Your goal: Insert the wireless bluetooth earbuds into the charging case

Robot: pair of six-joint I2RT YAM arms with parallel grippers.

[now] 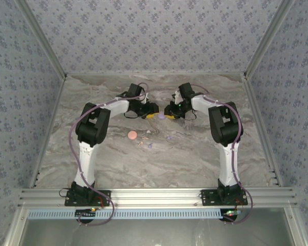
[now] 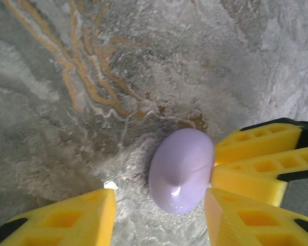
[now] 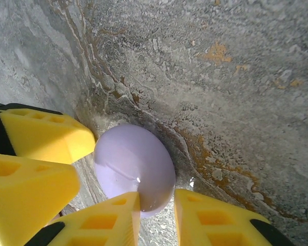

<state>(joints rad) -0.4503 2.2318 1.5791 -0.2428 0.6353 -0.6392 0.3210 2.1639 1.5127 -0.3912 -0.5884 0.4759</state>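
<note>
Looks barely begun. Can make out the earbuds (image 1: pixel 150 146) as tiny lavender and pale pink specks scattered loose on the table (image 1: pixel 195 164), near the pink case (image 1: pixel 132 135) and well apart from the lavender case (image 2: pixel 180 170) at the far middle. Cannot count any as seated in either case. Finds the lavender case lying on the bare surface between the left gripper (image 2: pixel 159 200) and the right gripper (image 3: pixel 156 197), smooth and domed, apparently shut, with no lid lifted as far as can be told. Shows the left gripper with jaws well apart, one finger clear of the lavender case and the other just beside its edge, gripping nothing. Shows the right gripper with jaws nearly together, the near rim of the lavender case dipping toward the narrow gap and one fingertip overlapping that rim; cannot tell whether pinched or merely touched. Judging from this, leaves nearly everything to do: steady and open the lavender case, fetch each earbud from across the table, set each into its well, then close the lid. Likely to be fiddly, given such small pieces and such broad jaws.
</note>
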